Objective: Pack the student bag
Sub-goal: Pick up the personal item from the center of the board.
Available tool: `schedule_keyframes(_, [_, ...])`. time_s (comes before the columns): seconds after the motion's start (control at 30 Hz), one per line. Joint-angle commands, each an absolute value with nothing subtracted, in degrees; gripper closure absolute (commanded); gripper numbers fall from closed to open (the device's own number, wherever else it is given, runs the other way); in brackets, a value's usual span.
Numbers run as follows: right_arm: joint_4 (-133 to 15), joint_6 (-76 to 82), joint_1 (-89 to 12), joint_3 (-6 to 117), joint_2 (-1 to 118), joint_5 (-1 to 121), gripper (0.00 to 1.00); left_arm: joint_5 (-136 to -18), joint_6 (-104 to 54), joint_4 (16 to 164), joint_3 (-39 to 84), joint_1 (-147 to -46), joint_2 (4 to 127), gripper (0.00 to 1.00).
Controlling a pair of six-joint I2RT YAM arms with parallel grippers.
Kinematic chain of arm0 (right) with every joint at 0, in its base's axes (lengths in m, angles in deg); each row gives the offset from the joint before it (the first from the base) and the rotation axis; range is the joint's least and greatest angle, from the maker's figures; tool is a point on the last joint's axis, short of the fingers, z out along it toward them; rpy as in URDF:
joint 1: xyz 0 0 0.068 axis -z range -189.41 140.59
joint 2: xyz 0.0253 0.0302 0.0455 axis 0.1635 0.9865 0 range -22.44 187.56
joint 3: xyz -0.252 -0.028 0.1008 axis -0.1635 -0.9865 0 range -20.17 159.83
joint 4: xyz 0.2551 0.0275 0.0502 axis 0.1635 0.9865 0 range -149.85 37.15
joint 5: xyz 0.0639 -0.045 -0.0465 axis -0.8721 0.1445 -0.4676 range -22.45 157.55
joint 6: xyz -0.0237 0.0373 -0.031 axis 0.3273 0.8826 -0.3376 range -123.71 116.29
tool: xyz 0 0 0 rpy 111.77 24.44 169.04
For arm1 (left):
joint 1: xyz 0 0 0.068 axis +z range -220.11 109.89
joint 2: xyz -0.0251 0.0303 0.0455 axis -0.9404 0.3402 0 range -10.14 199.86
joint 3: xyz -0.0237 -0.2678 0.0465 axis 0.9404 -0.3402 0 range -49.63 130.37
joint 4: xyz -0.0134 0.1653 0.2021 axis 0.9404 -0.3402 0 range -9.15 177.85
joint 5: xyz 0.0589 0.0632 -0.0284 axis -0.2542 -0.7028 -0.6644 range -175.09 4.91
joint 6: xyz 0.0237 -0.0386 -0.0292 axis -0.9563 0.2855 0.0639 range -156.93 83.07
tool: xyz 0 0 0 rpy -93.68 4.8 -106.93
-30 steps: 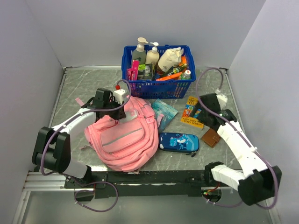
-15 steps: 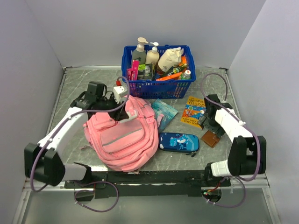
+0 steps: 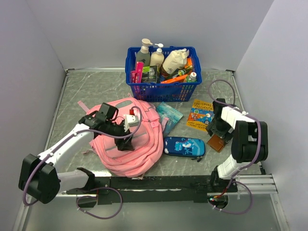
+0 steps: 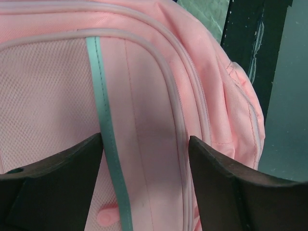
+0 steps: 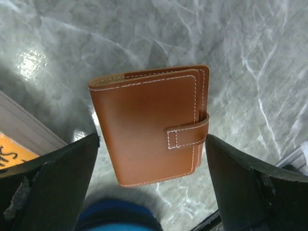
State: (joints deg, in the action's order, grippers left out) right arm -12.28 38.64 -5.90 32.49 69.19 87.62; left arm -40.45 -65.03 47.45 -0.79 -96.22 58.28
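The right fingers (image 5: pixel 48 183) stand wide on either side of a closed brown wallet (image 5: pixel 149 134) on the grey tabletop (image 5: pixel 240 43). The left fingers (image 4: pixel 57 178) hover spread and empty over the pink student bag (image 4: pixel 144 72), left of centre. Likely step: fetching the wallet, which calls for lowering and closing

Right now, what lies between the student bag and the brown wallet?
The blue pencil case, close beside the student bag, with a strip of bare table before the brown wallet; the top view shows it.
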Motion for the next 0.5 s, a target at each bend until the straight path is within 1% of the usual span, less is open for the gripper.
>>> schedule_keyframes(0.0, [-14.15, 38.13, -4.75, 34.93, 71.69, 87.68, 0.00, -41.49, -66.02, 50.05, 0.73, -98.67, 58.76, 0.22])
schedule_keyframes(0.03, [-14.41, 37.87, -4.75, 35.02, 72.21, 87.68, 0.00, -42.72, -66.46, 50.14, 0.56, -99.11, 58.94, 0.20])
schedule_keyframes(0.13, [-14.50, 37.34, -4.67, 35.46, 73.88, 87.76, 0.00, -44.92, -66.81, 51.02, -0.67, -100.52, 59.46, 0.18])
schedule_keyframes(0.27, [-14.76, 36.90, -4.66, 35.64, 74.59, 87.59, 0.00, -46.85, -66.29, 52.51, -1.99, -101.22, 59.47, 0.19])
schedule_keyframes(0.37, [-14.59, 37.07, -4.66, 34.59, 74.07, 86.80, 0.03, -49.83, -65.41, 54.71, -3.13, -101.58, 59.55, 0.26])
schedule_keyframes(0.4, [-14.94, 36.99, -4.66, 33.98, 73.71, 86.36, 0.05, -50.89, -65.06, 55.32, -3.48, -101.75, 59.47, 0.28])
schedule_keyframes(0.43, [-15.81, 36.90, -4.66, 33.19, 73.28, 85.75, 0.08, -51.95, -64.53, 56.98, -4.10, -101.84, 59.47, 0.33])
schedule_keyframes(0.47, [-15.91, 37.16, -4.49, 32.40, 72.58, 85.31, 0.13, -53.87, -64.44, 57.61, -4.28, -101.84, 59.47, 0.35])
